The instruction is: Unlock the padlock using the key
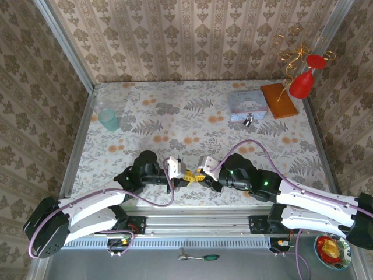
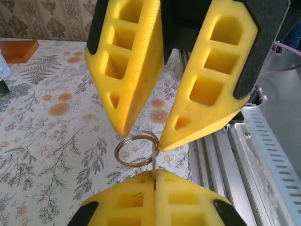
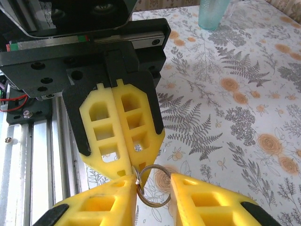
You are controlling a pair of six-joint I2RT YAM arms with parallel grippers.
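Left hand (image 2: 155,175) tight on key (image 2: 154,164)

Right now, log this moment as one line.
left end effector: shut on key | right end effector: open, tips at key ring | padlock: untouched by tin

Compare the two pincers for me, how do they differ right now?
The left pincer is shut on the key; the right pincer is open and grips nothing. The left pincer carries the key ring, while the right pincer's fingers sit either side of it. Both have yellow fingers and face each other tip to tip.
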